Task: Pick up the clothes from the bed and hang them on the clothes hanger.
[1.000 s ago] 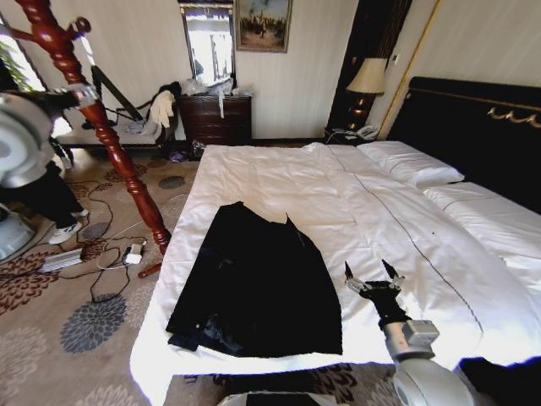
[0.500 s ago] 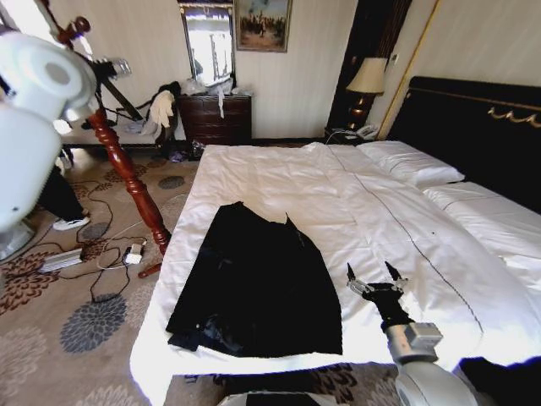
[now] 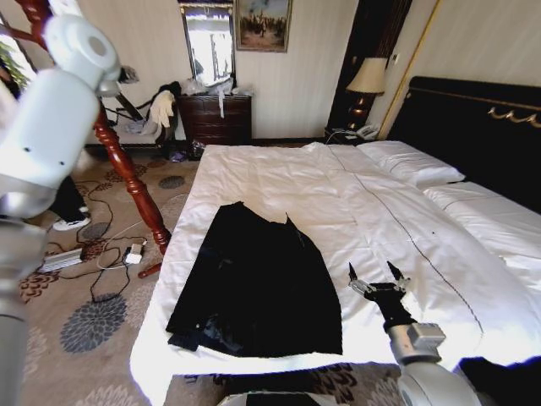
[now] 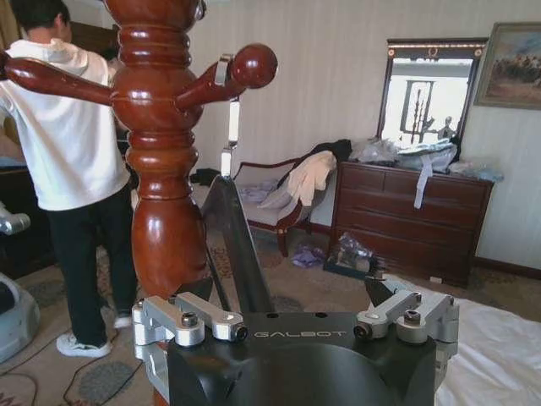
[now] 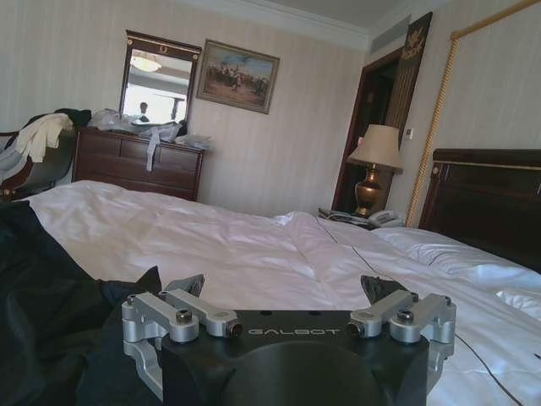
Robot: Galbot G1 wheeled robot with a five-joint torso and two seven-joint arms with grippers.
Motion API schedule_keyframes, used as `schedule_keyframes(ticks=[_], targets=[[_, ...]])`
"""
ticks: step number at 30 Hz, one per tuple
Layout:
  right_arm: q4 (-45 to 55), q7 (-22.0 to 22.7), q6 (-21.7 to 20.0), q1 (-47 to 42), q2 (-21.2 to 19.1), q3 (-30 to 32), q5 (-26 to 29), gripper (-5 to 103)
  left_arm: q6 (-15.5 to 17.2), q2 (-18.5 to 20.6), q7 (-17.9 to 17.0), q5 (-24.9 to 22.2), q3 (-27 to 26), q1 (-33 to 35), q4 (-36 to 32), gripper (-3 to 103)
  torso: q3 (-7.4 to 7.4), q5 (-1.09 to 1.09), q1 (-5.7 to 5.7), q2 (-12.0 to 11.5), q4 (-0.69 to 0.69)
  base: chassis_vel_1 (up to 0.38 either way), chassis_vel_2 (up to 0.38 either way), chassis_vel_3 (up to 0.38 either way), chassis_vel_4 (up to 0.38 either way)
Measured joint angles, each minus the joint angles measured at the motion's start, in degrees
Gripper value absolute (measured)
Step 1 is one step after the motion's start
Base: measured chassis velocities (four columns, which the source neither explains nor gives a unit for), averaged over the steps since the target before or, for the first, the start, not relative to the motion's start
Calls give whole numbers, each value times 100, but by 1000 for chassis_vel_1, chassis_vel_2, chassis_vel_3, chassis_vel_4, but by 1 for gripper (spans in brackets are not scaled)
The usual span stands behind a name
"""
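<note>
Striped walls, dark dresser [image 3: 218, 118], floral carpet [image 3: 80, 326]

Limp black clothes [image 3: 258, 288] flat on the white-sheeted bed's [image 3: 355, 203] near-left part.

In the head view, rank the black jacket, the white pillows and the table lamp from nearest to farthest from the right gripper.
From the right gripper, open just above the sheet:
1. black jacket, beside it toward the robot's left, flat on the bed.
2. white pillows, farther up the bed by the headboard.
3. table lamp, beyond the bed, against the wall.

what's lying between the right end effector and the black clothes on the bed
Nothing: in the head view, bare white sheet separates the right end effector from the black clothes.
</note>
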Motion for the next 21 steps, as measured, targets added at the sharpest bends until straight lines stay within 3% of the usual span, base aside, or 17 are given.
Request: schedule_keyframes(ticks=[4,11,18,20,21], targets=[[4,4,2,-7,4,32,28,100,-8,-85,0,31,28,-50,240,103,0,-2,-1,0,3,0,0,0,0],[-48,60,47,29,-40,39,56,100,-37,-261,104,87,45,-115,733,93,0,-1,0,0,1,0,0,0,0],[-75,79,11,77,30,-66,53,100,-129,-247,274,447,32,-37,845,61,0,-2,-1,0,1,0,0,0,0],[-80,79,3,94,34,-70,52,100,-135,-238,283,462,32,-26,833,61,0,-3,0,0,2,0,0,0,0],[-95,79,0,117,32,-66,52,100,-138,-236,285,467,30,-23,828,56,0,-3,0,0,3,0,0,0,0]])
